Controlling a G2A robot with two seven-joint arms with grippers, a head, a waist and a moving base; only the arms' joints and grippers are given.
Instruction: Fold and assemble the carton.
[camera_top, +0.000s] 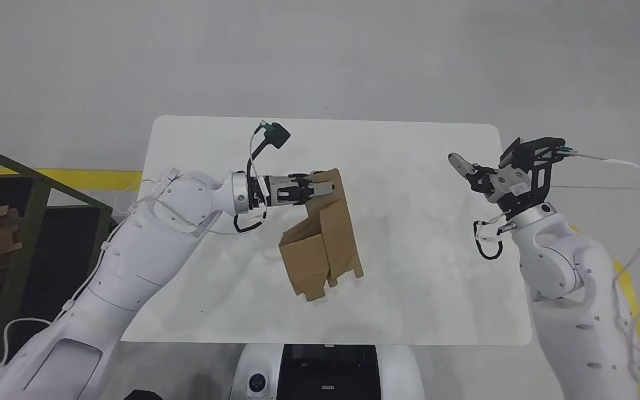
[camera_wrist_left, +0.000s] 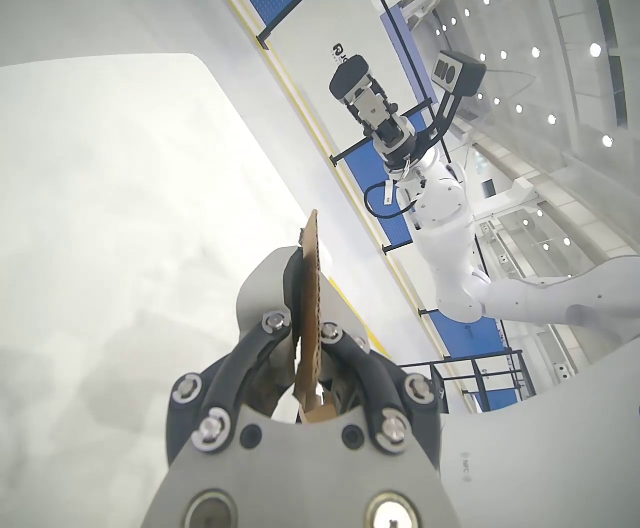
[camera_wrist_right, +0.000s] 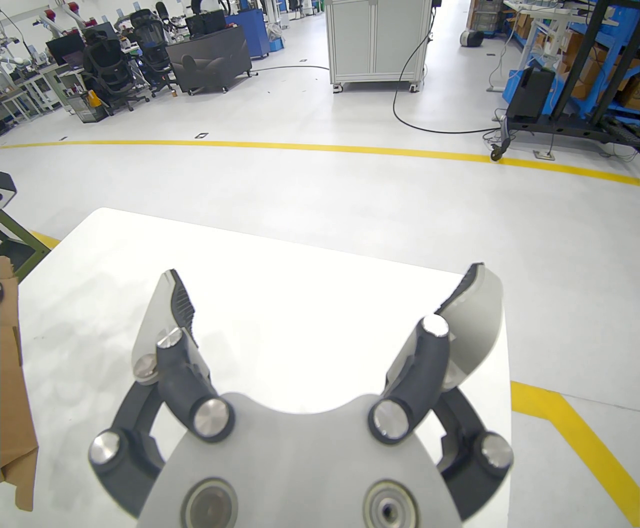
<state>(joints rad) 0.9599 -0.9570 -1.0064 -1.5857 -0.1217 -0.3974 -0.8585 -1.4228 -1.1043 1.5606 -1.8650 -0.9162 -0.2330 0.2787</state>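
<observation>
so the left tool (camera_wrist_left: 309, 280) is pinching one upper panel of the carton (camera_top: 322, 240), pressed together on the corrugated edge, and in the wrist view that edge is running straight up through the grip. My guess is it's gripping there to be holding that wall upright, so the rest of the cardboard is hanging off it instead of flopping flat. The carton itself is held up over the middle of the table (camera_top: 420, 270), half-formed, with the lower flaps splaying out toward the robot and looking like they're hanging clear of the surface. The right tool (camera_wrist_right: 325, 295) is hanging spread wide with nothing in it, over the right side of the table, well apart from the carton. I'm reading that as it waiting for a free side to push in while the left one is acting as the anchor. Folding is looking early to me, no closed box shape showing yet
</observation>
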